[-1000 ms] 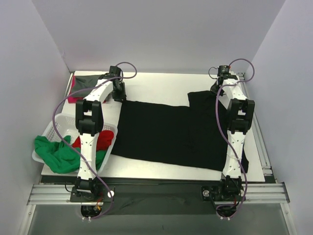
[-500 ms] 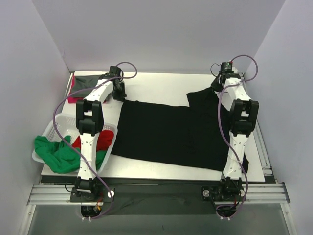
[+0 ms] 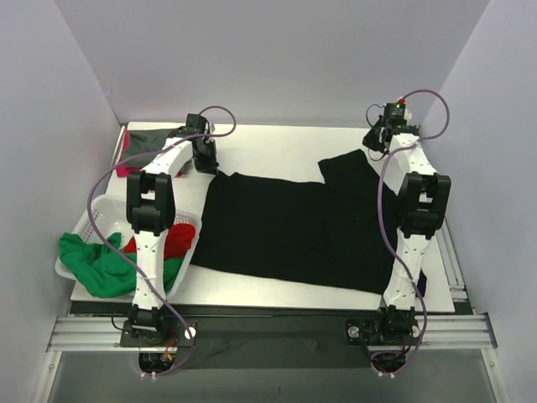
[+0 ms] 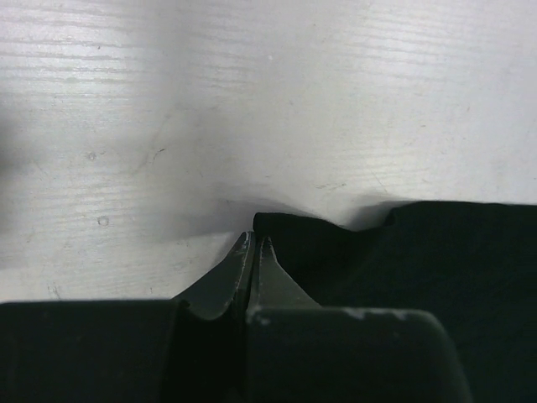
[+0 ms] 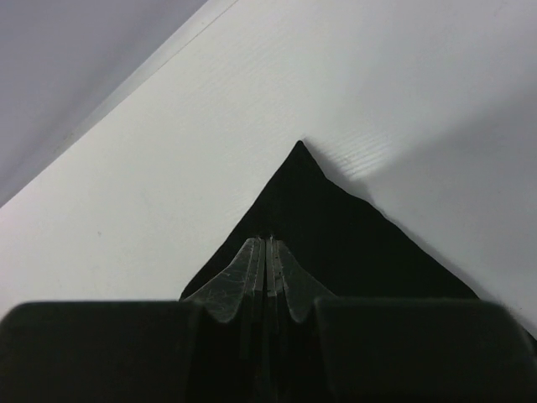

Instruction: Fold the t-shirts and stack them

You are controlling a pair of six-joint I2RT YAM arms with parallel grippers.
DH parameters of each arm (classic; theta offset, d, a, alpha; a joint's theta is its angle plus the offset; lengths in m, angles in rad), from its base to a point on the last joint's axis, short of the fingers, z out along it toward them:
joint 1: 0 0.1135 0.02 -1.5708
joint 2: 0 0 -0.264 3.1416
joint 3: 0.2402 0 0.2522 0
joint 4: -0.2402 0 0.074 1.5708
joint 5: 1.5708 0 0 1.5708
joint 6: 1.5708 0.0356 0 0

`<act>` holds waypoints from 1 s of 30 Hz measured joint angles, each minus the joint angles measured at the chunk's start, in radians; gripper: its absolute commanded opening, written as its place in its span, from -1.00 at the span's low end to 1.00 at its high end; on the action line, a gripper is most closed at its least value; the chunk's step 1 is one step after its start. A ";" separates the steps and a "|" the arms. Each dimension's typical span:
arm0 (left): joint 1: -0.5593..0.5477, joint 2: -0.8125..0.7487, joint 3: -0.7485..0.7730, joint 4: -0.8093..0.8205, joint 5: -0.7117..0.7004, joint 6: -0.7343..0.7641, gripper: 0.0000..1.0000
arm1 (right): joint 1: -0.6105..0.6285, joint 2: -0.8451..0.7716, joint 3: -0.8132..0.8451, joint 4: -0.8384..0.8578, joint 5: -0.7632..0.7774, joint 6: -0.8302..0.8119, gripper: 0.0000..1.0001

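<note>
A large black t-shirt (image 3: 294,227) lies spread over the middle of the table (image 3: 268,147). My left gripper (image 3: 212,167) is shut at its far left corner; in the left wrist view the gripper (image 4: 254,241) has its tips pinched on the raised cloth edge (image 4: 294,239). My right gripper (image 3: 375,144) is shut but empty above the far right corner, which lies on the table. Below the closed right gripper (image 5: 268,242) the black cloth (image 5: 336,235) lies with its pointed corner free. More t-shirts, a green one (image 3: 96,264) and a red one (image 3: 172,239), lie in the basket.
A white perforated basket (image 3: 92,220) stands at the left edge, the green tee spilling over its near side. A folded grey-green tee (image 3: 151,141) on a pink-red one (image 3: 124,168) sits at the far left corner. Walls close in on three sides.
My left gripper has shut on the shirt's far left corner. My right gripper has moved back and up from the far right corner, leaving that part of the shirt on the table.
</note>
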State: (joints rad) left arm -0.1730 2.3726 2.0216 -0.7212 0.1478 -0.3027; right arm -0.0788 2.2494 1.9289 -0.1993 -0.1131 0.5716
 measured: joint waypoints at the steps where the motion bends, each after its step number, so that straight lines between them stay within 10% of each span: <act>1: 0.000 -0.004 0.000 0.000 0.003 0.000 -1.00 | 0.000 0.000 -0.004 -0.002 -0.005 0.000 -1.00; 13: 0.000 -0.059 -0.072 0.026 0.013 -0.002 -1.00 | -0.030 0.155 0.117 -0.010 -0.016 -0.012 0.01; 30: 0.000 -0.111 -0.114 0.026 0.006 0.000 -1.00 | -0.033 0.254 0.237 -0.057 -0.079 -0.027 -0.04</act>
State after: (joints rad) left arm -0.1730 2.2616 1.9076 -0.6952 0.1535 -0.3023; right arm -0.1116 2.5031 2.1658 -0.2565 -0.1925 0.5449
